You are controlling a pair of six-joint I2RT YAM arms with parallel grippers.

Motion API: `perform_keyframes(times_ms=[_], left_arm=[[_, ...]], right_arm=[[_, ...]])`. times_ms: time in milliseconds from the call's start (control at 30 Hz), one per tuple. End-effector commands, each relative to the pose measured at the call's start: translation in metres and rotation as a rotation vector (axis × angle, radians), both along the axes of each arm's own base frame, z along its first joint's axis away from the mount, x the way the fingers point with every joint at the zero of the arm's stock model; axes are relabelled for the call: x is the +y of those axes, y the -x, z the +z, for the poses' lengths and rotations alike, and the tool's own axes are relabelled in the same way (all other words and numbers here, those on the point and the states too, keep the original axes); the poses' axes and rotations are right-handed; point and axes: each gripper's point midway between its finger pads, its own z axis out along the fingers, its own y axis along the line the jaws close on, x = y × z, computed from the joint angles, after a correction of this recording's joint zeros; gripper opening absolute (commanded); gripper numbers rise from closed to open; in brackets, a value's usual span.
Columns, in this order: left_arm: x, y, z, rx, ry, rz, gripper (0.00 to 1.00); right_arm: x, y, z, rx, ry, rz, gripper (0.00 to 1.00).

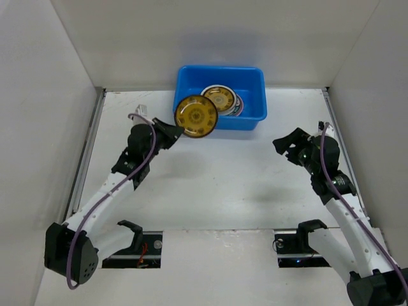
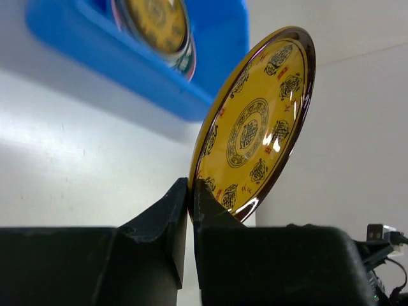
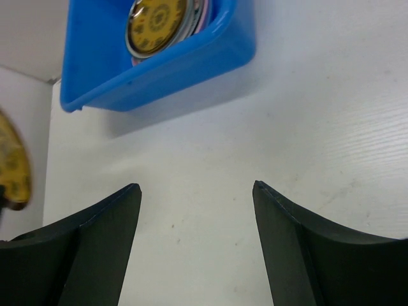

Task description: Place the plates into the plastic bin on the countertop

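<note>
Three plain white walls are enclosing the space: a back wall [image 1: 217, 32], a left wall [image 1: 38, 127] and a right wall [image 1: 376, 51]. A scuffed white countertop [image 1: 223, 185] is lying between them, with a metal left rail [image 1: 85, 159] and right rail [image 1: 341, 137] running along its side edges. Soft, even light is casting faint grey shadows [image 1: 255, 204] on it.

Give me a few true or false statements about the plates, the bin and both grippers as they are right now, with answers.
1. The left gripper is shut on the rim of an amber plate. True.
2. The right gripper holds a plate. False: it is open and empty, above the countertop.
3. The blue bin is empty. False: a stack of plates lies in it, with another amber one on top.
4. In the top view, the held plate overlaps the bin's near left corner. True.
</note>
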Motion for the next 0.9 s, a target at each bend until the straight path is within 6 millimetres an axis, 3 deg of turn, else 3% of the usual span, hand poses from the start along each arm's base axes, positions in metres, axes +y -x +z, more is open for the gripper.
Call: perform_keyframes(times_ms=[0,167,333,433,600,867], left_arm=[[0.015,-0.022,0.02,-0.036,-0.21,-0.02,0.02],[-0.013,-0.086,0.063,-0.147,-0.263,-0.079,0.03],[-0.056,-0.146,0.074,-0.22,-0.29,-0.182,0.03],[-0.076,-0.178,0.066,-0.251,-0.311,-0.226,0.04],[-0.088,-0.224,0.043,-0.28,-0.345,-0.232,0.04],[-0.1,-0.256,-0.001,-0.268,-0.394,-0.265,0.04]], right_arm=[[-0.002,-0.005,0.009,-0.018,-0.034,-0.006,0.76],[-0.003,-0.002,0.01,-0.029,-0.043,-0.015,0.76],[0.003,0.009,0.007,-0.029,-0.09,-0.011,0.76],[0.004,0.017,0.006,-0.033,-0.103,-0.013,0.76],[-0.001,0.029,0.003,-0.039,-0.096,-0.029,0.76],[-0.007,0.041,-0.004,-0.025,-0.086,-0.047,0.76]])
